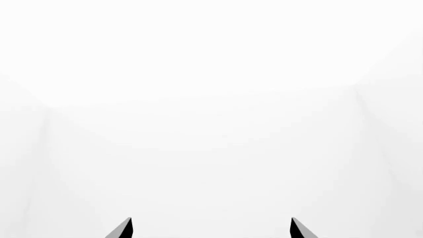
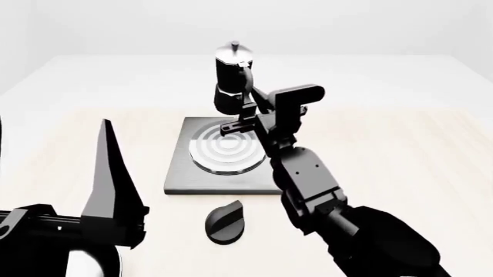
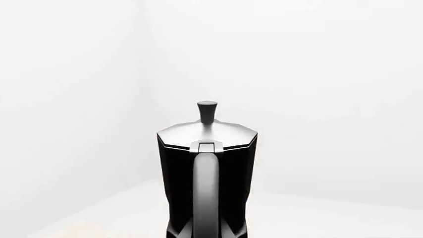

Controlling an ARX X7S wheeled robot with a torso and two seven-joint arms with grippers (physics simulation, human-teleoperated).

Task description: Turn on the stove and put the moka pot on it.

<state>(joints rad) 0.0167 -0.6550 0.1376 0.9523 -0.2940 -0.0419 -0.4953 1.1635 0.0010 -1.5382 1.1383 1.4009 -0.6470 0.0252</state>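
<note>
Black moka pot (image 2: 231, 78) upright behind grey stove (image 2: 223, 156), knob (image 2: 224, 220) in front

We find no text, label, brand, number or sign that can be read in any of the three views. The moka pot (image 3: 206, 168) straight ahead of the right arm's jaws shows plain black sides and a bare silver lid (not even a maker's stamp), and the stove (image 2: 223, 167) and its knob (image 2: 224, 221) are likewise unmarked.
</note>
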